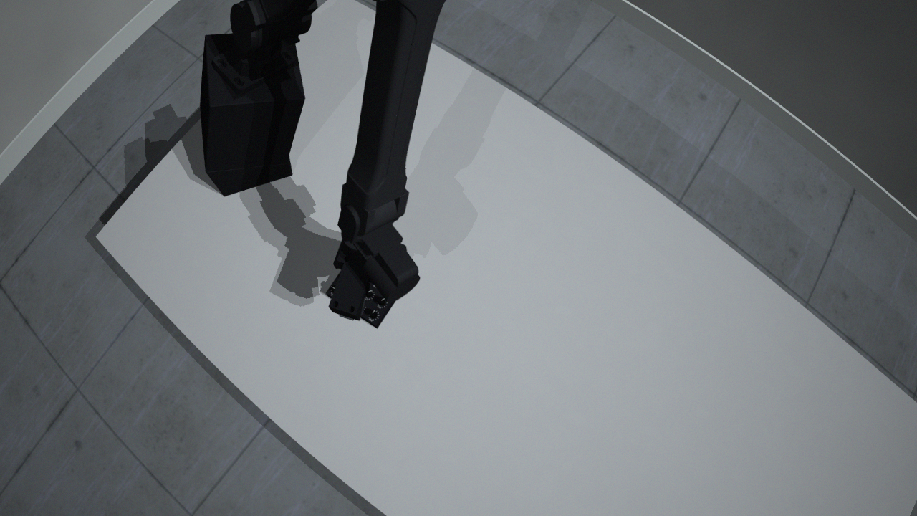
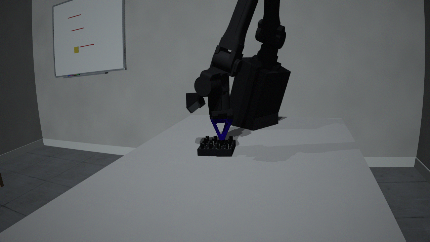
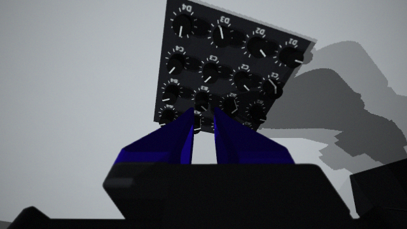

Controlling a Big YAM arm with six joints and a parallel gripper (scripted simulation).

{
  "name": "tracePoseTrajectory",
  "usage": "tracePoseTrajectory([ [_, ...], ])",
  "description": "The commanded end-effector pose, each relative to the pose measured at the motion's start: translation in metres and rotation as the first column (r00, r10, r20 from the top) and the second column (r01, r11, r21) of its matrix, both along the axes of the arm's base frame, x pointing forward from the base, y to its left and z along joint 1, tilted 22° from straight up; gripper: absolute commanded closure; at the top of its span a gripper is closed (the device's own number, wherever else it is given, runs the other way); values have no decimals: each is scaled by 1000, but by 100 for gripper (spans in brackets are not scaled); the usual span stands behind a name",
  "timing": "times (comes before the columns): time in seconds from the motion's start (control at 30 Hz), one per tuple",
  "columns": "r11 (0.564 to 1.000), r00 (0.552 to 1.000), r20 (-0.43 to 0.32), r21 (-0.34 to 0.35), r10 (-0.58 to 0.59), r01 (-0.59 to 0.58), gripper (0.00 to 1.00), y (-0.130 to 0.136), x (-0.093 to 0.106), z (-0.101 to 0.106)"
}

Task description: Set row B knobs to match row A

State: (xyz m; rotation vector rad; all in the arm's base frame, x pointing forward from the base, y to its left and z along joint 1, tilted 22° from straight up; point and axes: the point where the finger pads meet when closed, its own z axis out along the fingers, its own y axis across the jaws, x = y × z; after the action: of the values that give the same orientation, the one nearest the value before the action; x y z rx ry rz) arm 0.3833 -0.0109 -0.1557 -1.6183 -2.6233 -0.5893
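Across the pale table [image 1: 577,320] [image 2: 210,195] [image 3: 79,79] sits the knob box [image 1: 378,322] [image 2: 215,152] [image 3: 197,42]; my fingers [image 2: 221,139] stand slightly parted, gripping nothing, with knob B3 [image 3: 201,98] just past their tips, toward the box's row C.

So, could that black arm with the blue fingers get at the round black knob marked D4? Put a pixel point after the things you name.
Probably yes: nothing covers the round black knob marked D4 [image 3: 182,26], though the black arm's blue-fingered gripper [image 2: 221,139] [image 3: 204,114] would likely need to shift across the box.

Black arm [image 1: 387,96] over knob box [image 1: 377,320]
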Motion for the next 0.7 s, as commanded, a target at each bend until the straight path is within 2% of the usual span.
tracePoseTrajectory([
  [0.0, 1000, 1000, 24, -9, -8, 9, 82, -2, 5, 6],
  [0.67, 1000, 1000, 16, -8, -9, 9, 82, -4, 12, 6],
])
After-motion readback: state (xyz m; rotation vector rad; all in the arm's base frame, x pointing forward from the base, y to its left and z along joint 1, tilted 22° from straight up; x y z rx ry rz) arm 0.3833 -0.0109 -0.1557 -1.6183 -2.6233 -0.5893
